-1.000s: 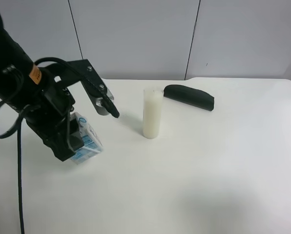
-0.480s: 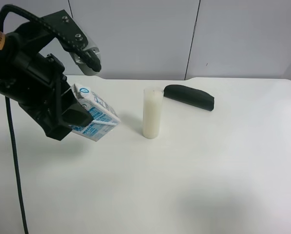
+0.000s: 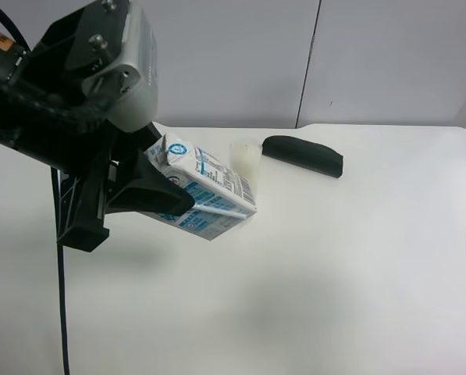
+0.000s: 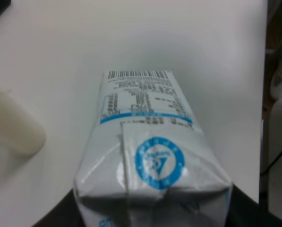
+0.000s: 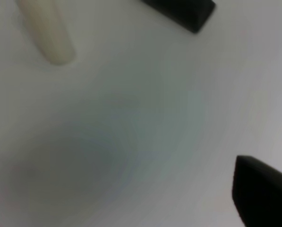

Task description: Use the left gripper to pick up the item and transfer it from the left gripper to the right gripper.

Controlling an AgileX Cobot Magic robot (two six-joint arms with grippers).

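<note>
Now my left gripper [image 3: 158,205] pinches the carton [image 3: 209,195], tilted, in the air above the table [image 3: 357,273]. Pickup looks done; next I'd bring the right gripper [image 5: 117,198], jaws spread, across to its free end.

Carton [image 4: 150,156]: white, light-blue print; gabled end with round blue emblem nearest the lens, barcode at far end. Clamped in tool [image 4: 152,215], dark fingers [image 4: 244,217] on either flank. Worktop [image 4: 216,42]: white. Cylinder [image 4: 11,125]: off-white, near carton.
</note>
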